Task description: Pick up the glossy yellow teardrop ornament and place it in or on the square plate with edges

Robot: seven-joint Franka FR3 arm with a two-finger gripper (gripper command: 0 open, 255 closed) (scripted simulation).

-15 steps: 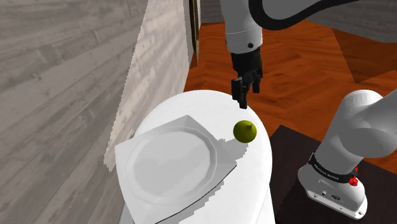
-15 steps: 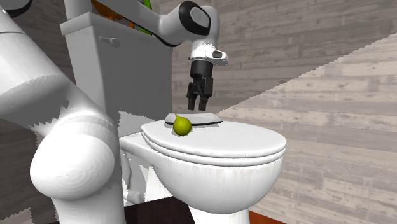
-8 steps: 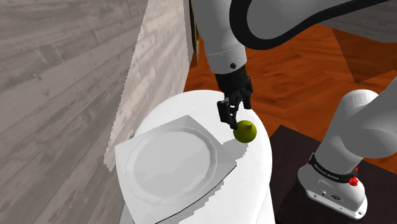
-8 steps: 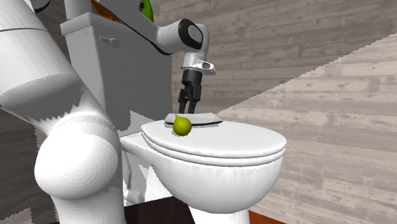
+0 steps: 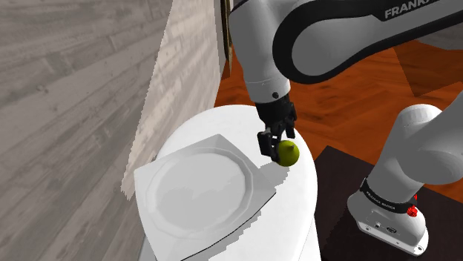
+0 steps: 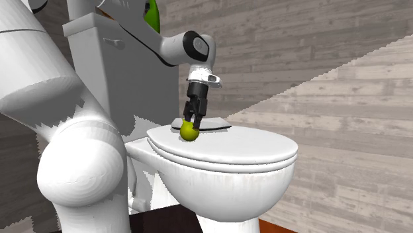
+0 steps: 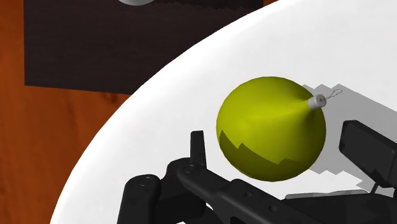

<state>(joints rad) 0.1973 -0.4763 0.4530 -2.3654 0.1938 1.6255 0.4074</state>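
White toilet lid (image 5: 300,215) serving as table, over red-brown wood floor (image 5: 349,81), beside grey plank wall (image 5: 67,111). On the lid: white square plate (image 5: 200,194) and, at the lid's rim nearest the dark stand (image 5: 334,167), yellow-green ornament (image 5: 288,153). Jaws low over the ornament, released, one finger each side of it, neither touching. From the second exterior view: tank (image 6: 112,59) behind the lid, bowl (image 6: 231,188) beneath it. From the wrist view: small grey cap (image 7: 316,100) on the ornament's tip, pointing up, tilted a little.

Evenly bright light; jagged-edged shadows lie beside the ornament (image 7: 270,127) and across the wall (image 6: 344,99).
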